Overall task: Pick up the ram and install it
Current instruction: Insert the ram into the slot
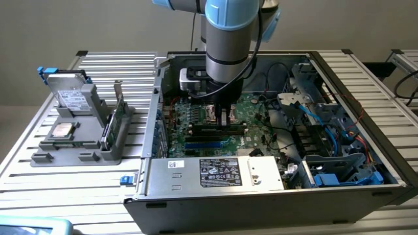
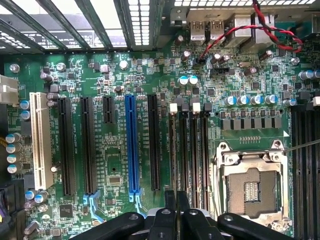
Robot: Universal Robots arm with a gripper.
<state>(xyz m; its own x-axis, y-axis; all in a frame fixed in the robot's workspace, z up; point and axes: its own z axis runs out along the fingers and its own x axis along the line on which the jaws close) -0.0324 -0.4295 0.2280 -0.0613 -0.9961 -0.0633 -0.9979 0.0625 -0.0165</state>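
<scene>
Soft, even light fills the scene. The slatted table (image 1: 78, 196) looks bright and pale. Inside the computer case (image 1: 261, 210) it is darker, with shadow under the arm (image 1: 228, 39). In the wrist view, white light glares through the vent slots (image 2: 140, 15)

The ram (image 1: 207, 129) — long, thin, dark green stick — is standing on edge, level, pinched at mid-length by the gripper (image 1: 226, 122). It is sitting along the black memory slots (image 2: 192, 150) beside the processor socket (image 2: 250, 187) (seating depth cannot be told).

Exterior high, angled onto case (image 1: 261, 208); wrist close past tool (image 2: 176, 194); motherboard (image 2: 112, 160) shared.
</scene>
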